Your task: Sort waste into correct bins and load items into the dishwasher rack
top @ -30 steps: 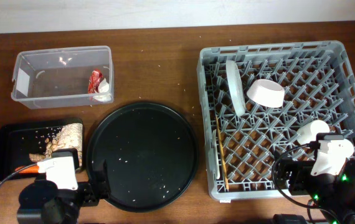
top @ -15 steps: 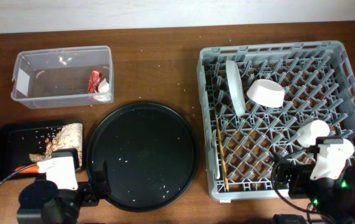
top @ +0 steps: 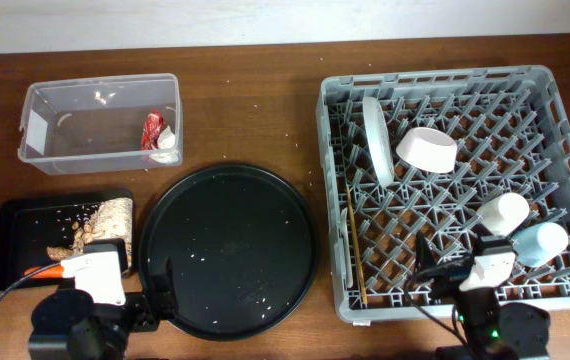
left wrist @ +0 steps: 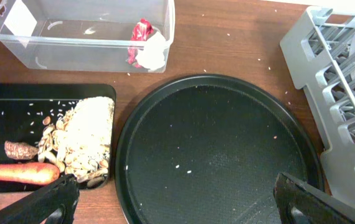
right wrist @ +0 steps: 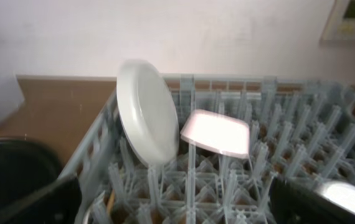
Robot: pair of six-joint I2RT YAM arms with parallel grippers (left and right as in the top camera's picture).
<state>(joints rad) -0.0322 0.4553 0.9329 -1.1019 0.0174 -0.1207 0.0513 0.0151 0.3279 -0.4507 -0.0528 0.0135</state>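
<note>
The grey dishwasher rack (top: 555, 100) holds an upright white plate (top: 375, 135), a cream bowl (top: 427, 148), a white cup (top: 503, 212), a pale blue cup (top: 542, 242) and a wooden chopstick (top: 355, 250). The right wrist view shows the plate (right wrist: 146, 112) and bowl (right wrist: 218, 134). My right gripper (top: 443, 268) (right wrist: 177, 202) is open and empty over the rack's front edge. The clear tub (top: 55, 160) holds the red wrapper (top: 152, 130) and white tissue (top: 168, 150). The shallow black tray (top: 15, 240) holds food scraps (top: 105, 222) and a carrot (top: 45, 270). My left gripper (top: 130, 300) (left wrist: 177, 199) is open and empty.
A large round black tray (top: 228, 250) (left wrist: 215, 149) with a few crumbs lies between the bins and the rack. Crumbs are scattered on the brown table. I cannot make out the fork.
My right arm has drawn back toward the rack's front edge. The pale blue cup now shows lying in the rack beside the white cup. The left arm has not moved.
</note>
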